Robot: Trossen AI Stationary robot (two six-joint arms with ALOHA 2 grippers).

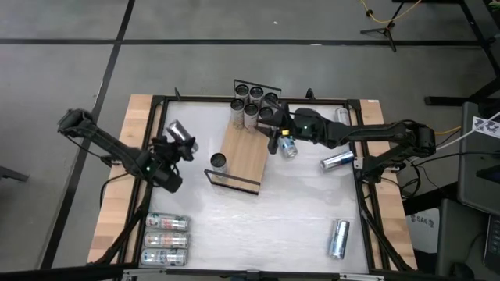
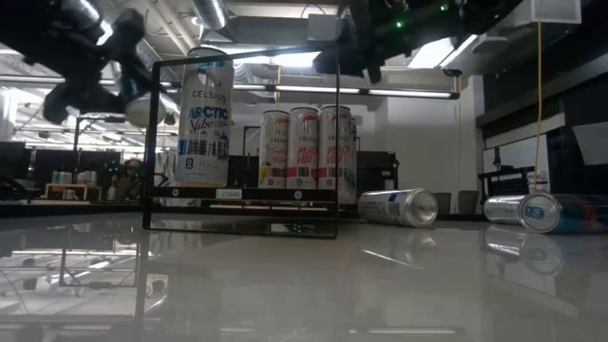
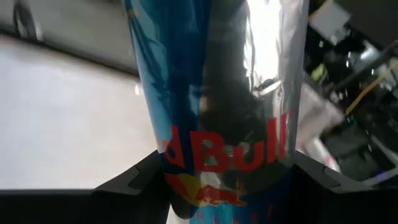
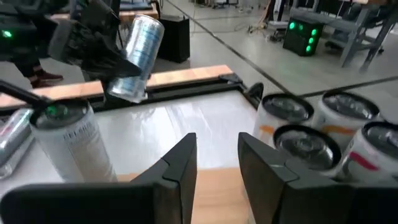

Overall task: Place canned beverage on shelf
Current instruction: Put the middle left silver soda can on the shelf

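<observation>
Left claw (image 1: pixel 181 146) grips a Red Bull can (image 1: pixel 179 133) aloft (tilted); upright it before setting on the shelf (image 1: pixel 244 154); right claw (image 1: pixel 279 131) hovers empty, slightly parted.

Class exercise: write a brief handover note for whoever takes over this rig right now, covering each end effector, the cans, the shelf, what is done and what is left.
Left end effector: shut on a Red Bull can, lifted left of the shelf.
Right end effector: empty, slightly open, over the shelf's far end.
Done: a can cluster at the far end, one Celsius can at the near end.
Left: place the held can, then the loose cans on the table.
</observation>
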